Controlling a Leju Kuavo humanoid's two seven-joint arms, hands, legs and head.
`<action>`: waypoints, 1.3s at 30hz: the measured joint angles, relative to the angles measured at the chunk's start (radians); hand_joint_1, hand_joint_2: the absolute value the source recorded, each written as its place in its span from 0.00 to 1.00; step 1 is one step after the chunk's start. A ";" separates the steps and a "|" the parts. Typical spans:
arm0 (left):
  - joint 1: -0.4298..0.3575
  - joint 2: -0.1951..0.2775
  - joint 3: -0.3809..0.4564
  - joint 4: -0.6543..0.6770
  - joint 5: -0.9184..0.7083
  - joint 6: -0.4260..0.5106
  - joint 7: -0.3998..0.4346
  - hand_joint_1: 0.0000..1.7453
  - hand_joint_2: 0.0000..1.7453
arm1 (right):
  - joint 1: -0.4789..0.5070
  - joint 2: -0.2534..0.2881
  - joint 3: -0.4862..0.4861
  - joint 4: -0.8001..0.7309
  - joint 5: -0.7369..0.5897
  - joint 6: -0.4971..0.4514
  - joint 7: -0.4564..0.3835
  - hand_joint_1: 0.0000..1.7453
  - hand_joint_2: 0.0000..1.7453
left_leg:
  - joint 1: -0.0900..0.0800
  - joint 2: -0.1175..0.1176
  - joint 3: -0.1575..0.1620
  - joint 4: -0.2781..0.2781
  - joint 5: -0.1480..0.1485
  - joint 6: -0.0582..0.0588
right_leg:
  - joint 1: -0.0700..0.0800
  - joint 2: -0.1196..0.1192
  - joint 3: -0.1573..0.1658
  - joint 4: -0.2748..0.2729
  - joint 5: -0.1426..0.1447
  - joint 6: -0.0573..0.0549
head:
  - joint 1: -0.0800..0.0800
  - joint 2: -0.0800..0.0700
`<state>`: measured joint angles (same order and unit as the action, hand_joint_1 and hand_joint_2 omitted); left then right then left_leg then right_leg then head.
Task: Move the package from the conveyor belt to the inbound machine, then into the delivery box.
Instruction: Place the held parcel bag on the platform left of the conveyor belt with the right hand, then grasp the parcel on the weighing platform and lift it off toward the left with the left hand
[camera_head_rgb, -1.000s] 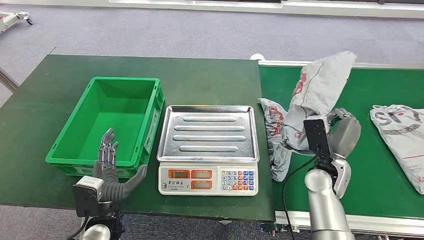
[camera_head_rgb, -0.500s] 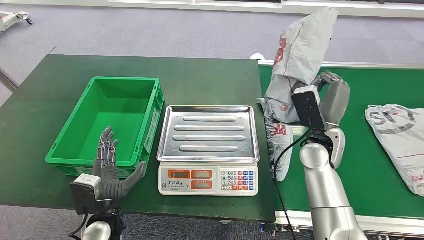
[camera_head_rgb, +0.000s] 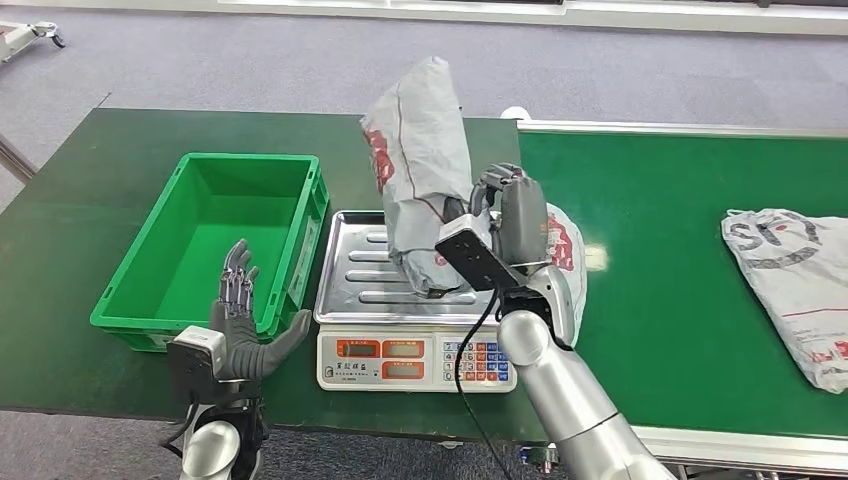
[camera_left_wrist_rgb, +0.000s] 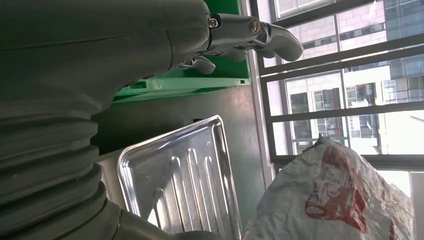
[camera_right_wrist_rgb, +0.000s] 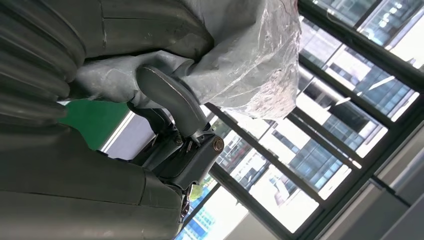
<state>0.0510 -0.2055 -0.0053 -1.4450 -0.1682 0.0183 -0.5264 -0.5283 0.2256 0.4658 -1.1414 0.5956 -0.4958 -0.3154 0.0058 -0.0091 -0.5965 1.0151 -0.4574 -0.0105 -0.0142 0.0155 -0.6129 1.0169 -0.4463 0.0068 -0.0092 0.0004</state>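
Gripping the package (camera_head_rgb: 420, 170), the right hand (camera_head_rgb: 512, 215) holds it over the scale tray (camera_head_rgb: 350, 290).

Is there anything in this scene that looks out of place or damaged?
Nothing looks damaged. The grey package stands upright in the right hand over the scale tray, not lying flat. A second package lies crumpled on the conveyor belt.
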 joint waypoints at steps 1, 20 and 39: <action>0.000 0.000 0.000 0.001 0.000 0.000 0.000 0.00 1.00 | 0.001 0.002 0.007 0.002 0.000 -0.001 0.000 1.00 1.00 | 0.000 0.000 0.000 0.000 0.000 0.000 | 0.000 0.000 0.000 0.000 0.000 0.000 | 0.000 0.000; 0.016 -0.011 0.003 0.000 -0.014 -0.003 0.015 0.00 1.00 | 0.132 0.006 0.046 -0.099 0.033 -0.031 0.047 0.00 1.00 | 0.000 0.000 0.000 0.000 -0.001 -0.001 | 0.000 0.000 -0.001 0.000 0.000 0.000 | 0.000 0.000; 0.045 -0.013 0.008 -0.029 -0.021 0.000 0.015 0.00 1.00 | 0.133 -0.012 0.044 -0.128 -0.016 0.006 0.050 0.00 1.00 | 0.000 0.000 0.000 0.000 -0.001 -0.001 | 0.000 0.000 -0.001 0.000 0.000 0.000 | 0.000 0.000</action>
<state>0.0960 -0.2186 0.0030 -1.4741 -0.1893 0.0179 -0.5112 -0.3952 0.2136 0.5100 -1.2698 0.5799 -0.4895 -0.2650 0.0057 -0.0094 -0.5969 1.0152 -0.4582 -0.0114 -0.0141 0.0151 -0.6137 1.0168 -0.4466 0.0064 -0.0092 0.0004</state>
